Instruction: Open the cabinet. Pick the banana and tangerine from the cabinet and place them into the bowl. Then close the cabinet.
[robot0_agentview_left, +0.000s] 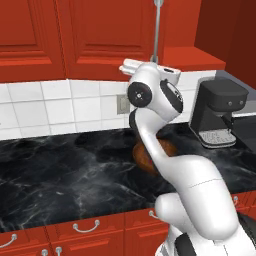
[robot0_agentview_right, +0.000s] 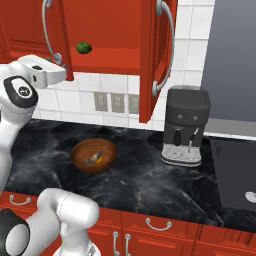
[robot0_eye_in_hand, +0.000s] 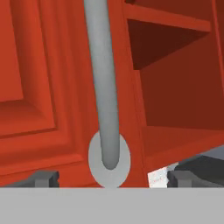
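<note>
left base view: behind-left, looking forward-down | right base view: behind-right, same black counter (robot0_agentview_right: 150, 185) and bowl (robot0_agentview_right: 93, 155) | hand view: close up along gripper (robot0_eye_in_hand: 111, 178) at cabinet (robot0_eye_in_hand: 52, 87) door handle (robot0_eye_in_hand: 104, 87)

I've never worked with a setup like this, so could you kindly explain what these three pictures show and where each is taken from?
It's a rendered kitchen with a white robot arm. Two pictures come from cameras behind the arm, left and right; the third looks along its gripper. The red cabinet stands open, a green ball on its shelf. On the black counter sit a coffee machine and the wooden bowl, which already contains the banana and the tangerine. The gripper is open and empty, its fingers either side of the door handle.
</note>
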